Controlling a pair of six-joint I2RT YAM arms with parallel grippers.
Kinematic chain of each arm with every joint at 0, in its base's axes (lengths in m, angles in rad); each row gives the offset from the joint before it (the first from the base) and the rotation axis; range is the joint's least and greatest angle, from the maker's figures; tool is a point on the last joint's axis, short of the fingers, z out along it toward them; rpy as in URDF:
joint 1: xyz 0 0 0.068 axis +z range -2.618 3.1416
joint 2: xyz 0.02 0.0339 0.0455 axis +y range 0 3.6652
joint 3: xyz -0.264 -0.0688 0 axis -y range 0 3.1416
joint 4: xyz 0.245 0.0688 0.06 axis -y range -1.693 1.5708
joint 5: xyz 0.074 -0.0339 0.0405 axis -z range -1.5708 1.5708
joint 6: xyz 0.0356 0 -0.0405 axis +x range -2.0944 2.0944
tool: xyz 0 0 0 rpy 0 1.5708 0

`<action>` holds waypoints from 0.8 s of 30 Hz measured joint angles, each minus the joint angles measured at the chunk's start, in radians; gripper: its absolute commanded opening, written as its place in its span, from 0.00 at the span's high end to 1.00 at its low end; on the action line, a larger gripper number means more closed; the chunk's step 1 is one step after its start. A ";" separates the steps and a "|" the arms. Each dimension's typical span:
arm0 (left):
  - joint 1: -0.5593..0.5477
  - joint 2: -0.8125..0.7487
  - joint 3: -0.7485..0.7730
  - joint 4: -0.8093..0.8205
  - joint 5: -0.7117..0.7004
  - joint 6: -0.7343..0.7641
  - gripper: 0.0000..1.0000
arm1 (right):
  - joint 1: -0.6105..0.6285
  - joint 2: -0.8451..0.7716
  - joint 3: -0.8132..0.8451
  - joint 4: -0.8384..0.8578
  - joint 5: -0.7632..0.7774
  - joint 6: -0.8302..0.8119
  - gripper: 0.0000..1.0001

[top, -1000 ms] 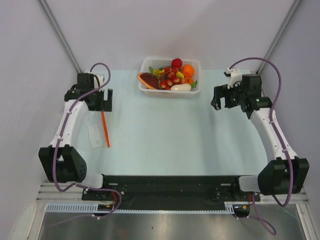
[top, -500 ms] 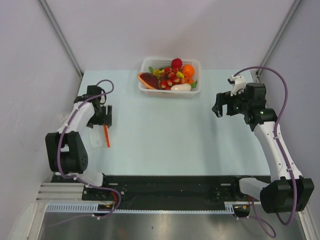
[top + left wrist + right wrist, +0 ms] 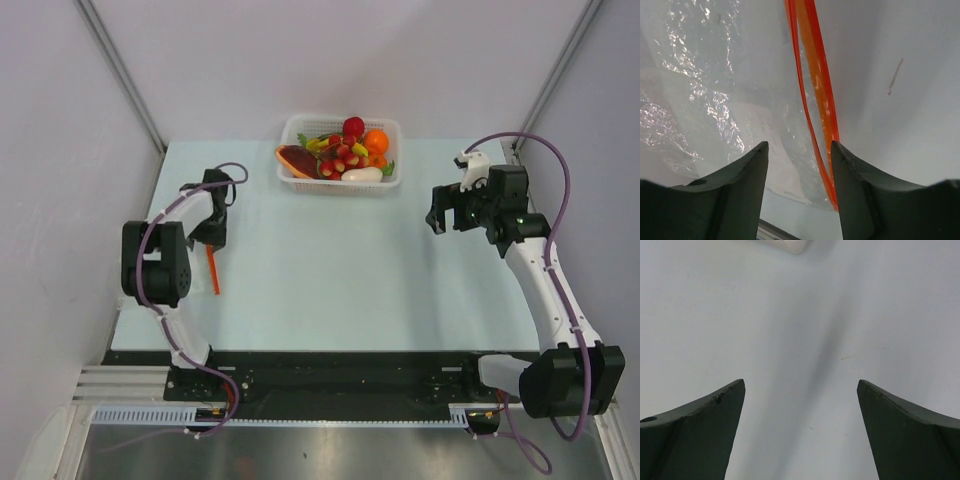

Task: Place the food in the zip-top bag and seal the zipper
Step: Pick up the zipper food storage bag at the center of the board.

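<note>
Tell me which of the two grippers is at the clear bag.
The left gripper: its open jaws frame the zip-top bag and its orange-red zipper. The right gripper is open over the table, away from it.

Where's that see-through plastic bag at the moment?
In the top view, the zip-top bag lies flat on the table's left side, beneath the left claw, apart from the basket at the far edge.

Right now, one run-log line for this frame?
left end effector: open, over zip-top bag | zipper: parted | right end effector: open, empty | food: in basket
</note>
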 measured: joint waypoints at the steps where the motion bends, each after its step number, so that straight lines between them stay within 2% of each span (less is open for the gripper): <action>1: 0.000 0.021 0.007 0.001 -0.015 -0.003 0.51 | 0.000 0.006 0.000 -0.001 0.002 0.000 0.00; 3: 0.002 0.050 0.014 0.006 -0.040 -0.006 0.59 | -0.001 0.017 0.000 -0.005 0.004 0.000 0.00; 4: 0.002 0.058 0.014 0.008 -0.048 -0.007 0.72 | -0.001 0.023 0.002 -0.010 0.004 0.000 0.00; 5: 0.002 0.063 0.014 0.008 -0.053 -0.009 0.81 | -0.001 0.027 0.003 -0.014 0.004 0.000 0.00; 6: 0.002 0.063 0.015 0.007 -0.055 -0.011 1.00 | -0.001 0.031 0.005 -0.016 0.004 0.000 0.00; 11: 0.000 0.055 0.069 -0.014 -0.019 -0.011 1.00 | -0.002 0.039 0.034 -0.040 -0.002 0.007 0.00; 15: -0.039 -0.030 0.097 -0.051 0.071 -0.011 1.00 | -0.002 0.046 0.090 -0.062 -0.048 0.040 0.00; 24: -0.321 -0.339 0.231 -0.127 0.389 -0.032 1.00 | 0.051 0.058 0.239 -0.091 -0.212 0.198 0.00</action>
